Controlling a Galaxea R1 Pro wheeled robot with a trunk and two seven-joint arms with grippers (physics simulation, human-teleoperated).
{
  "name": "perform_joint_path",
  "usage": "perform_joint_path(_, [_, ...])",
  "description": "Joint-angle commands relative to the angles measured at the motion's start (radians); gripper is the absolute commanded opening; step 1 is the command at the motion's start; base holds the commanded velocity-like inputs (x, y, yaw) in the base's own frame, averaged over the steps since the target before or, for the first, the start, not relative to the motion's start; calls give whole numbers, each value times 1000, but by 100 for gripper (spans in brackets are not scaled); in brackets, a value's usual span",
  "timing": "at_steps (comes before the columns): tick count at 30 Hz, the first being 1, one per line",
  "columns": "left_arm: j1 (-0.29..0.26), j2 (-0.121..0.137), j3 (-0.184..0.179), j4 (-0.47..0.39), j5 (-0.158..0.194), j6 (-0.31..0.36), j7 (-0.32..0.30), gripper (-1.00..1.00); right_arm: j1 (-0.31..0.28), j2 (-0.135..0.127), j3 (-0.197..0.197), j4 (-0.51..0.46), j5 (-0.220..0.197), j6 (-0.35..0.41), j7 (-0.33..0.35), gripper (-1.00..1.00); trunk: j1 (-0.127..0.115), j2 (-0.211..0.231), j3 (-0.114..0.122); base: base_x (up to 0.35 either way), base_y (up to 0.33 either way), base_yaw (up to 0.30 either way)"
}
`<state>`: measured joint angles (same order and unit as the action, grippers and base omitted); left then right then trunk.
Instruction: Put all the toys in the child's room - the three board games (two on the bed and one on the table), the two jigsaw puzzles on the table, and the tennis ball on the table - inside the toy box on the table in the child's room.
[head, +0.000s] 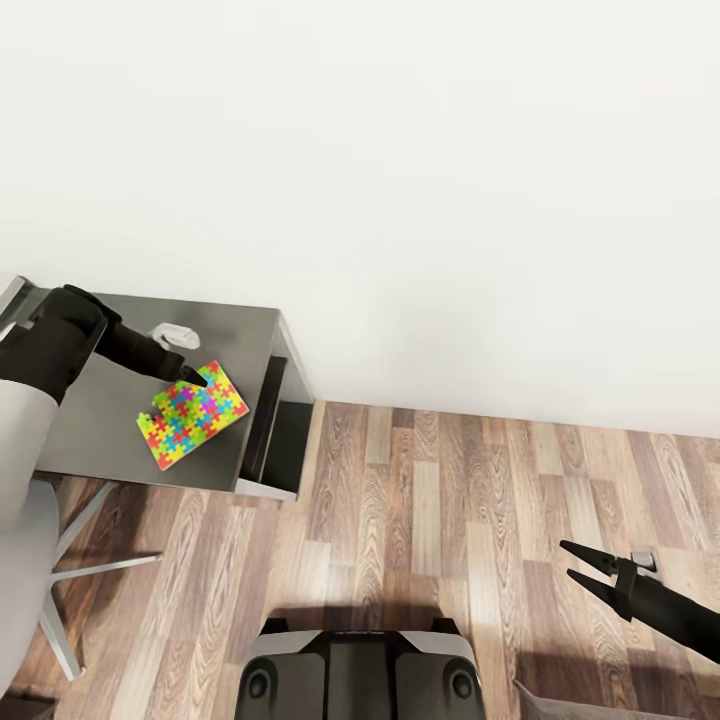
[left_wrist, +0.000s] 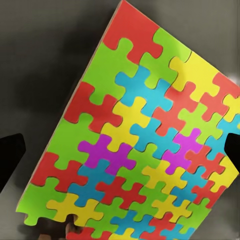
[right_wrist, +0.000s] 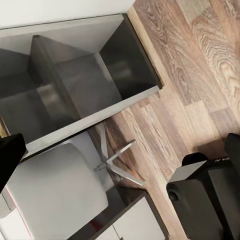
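- The one jigsaw puzzle (head: 192, 415) in sight, a thin flat mat of red, yellow, green, blue and purple interlocking pieces with knobbly edges, lies flat on the dark grey surface (head: 100, 430) of the low side unit, directly under and in front of the left pincer (head: 195, 377).
- In the head view its long axis runs on a diagonal, from the corner nearest the robot up and away to the far corner that sits under the left pincer's tip; its far short edge points toward the white wall (head: 400, 150).
- The left pincer hangs just above that far corner. In the left wrist view the puzzle (left_wrist: 145, 145) lies between its two dark fingertips (left_wrist: 10, 157), which stand wide apart at either side, so the pincer is released and grasps nothing. Whether the tips touch the mat I cannot tell.
- A small pale grey object (head: 176, 335) rests on the same surface just behind the left pincer; what it is I cannot tell.
- No brand, label or writing can be read on the puzzle or on anything else.
- The right pincer (head: 585, 567) hangs over the wooden plank floor (head: 450, 500), well apart from the puzzle, its two black fingers spread and holding nothing.
- A grey-white swivel chair (right_wrist: 55, 195) with a metal star foot stands beside the unit's open shelves (right_wrist: 85, 80).
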<state>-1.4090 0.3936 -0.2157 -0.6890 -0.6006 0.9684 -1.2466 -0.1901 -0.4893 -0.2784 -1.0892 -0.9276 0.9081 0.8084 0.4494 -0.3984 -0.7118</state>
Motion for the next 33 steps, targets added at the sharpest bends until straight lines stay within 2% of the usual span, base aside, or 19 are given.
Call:
perform_joint_path(1, [-1, 1, -2, -1, -9, 7, -10, 100, -1, 0, -1, 0, 0, 5, 3, 100, 1, -2, -1, -5, -13, 0])
perform_joint_path(24, [6, 2, -2, 0, -11, 7, -5, 100, -1, 0, 0, 0, 0, 5, 3, 100, 1, -2, -1, -1, -2, 0])
perform_joint_path(33, [19, -3, -2, 0, -10, 6, 31, 100, -1, 0, 0, -1, 1, 3, 3, 100, 1, -2, -1, 0, 0, 0])
